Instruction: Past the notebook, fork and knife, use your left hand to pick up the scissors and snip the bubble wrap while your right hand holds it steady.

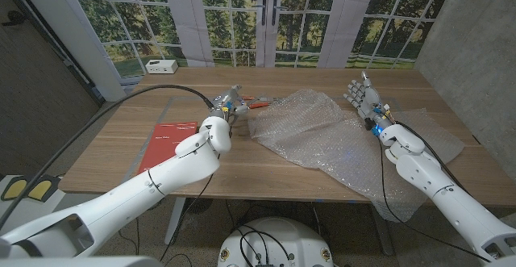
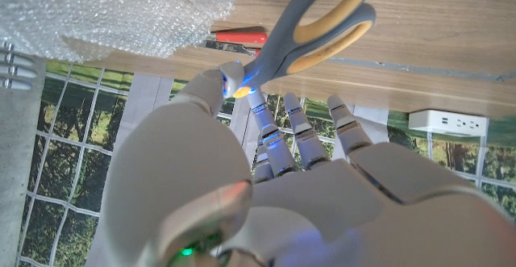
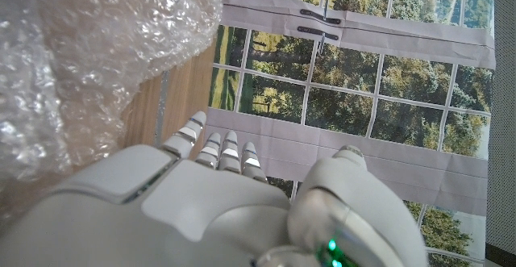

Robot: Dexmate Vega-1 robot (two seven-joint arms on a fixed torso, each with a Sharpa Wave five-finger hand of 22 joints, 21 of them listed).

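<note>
Holding the scissors (image 2: 322, 27) near the far edge of the worktop (image 1: 266, 174), your left hand (image 1: 229, 106) pinches a grey-and-yellow handle between thumb and a finger, blades aimed toward the bubble wrap (image 1: 322, 134) just beside it. Your right hand (image 1: 367, 102) stands open and raised at the sheet's far right edge, fingers spread, gripping nothing, and the wrap sprawls loose over the middle. Careful: that pinch looks shallow, so the scissors could twist or drop, and an unpinned sheet may just slide away. The red notebook (image 1: 165, 144) sits nearer, left.
</note>
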